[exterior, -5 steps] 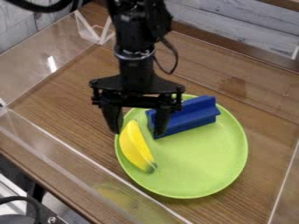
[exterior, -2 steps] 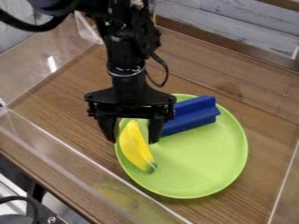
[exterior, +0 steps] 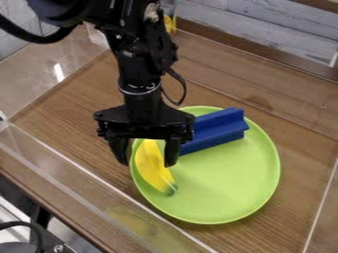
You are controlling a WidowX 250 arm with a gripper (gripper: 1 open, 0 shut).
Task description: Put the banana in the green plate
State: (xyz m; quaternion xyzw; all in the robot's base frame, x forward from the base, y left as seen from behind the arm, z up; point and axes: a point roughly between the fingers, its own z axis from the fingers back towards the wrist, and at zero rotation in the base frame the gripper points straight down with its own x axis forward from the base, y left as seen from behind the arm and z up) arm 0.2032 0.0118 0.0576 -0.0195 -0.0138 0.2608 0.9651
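The yellow banana [exterior: 160,172] lies on the left part of the green plate [exterior: 235,190], one end pointing toward the front. My gripper [exterior: 146,150] points straight down and stands open right over the banana's far end. One finger [exterior: 122,148] sits left of the plate's rim and the other finger [exterior: 173,152] is over the plate by the banana. Nothing is gripped. The banana's upper tip is partly hidden behind the fingers.
A blue ribbed block [exterior: 218,128] rests on the plate's far side, close to the right finger. The plate sits on a wooden tabletop [exterior: 66,109] enclosed by clear plastic walls [exterior: 53,183] at the front and left.
The gripper has come down and drifted slightly left, now low over the banana's far end. Its jaws stayed open. Banana, block and plate have not moved.
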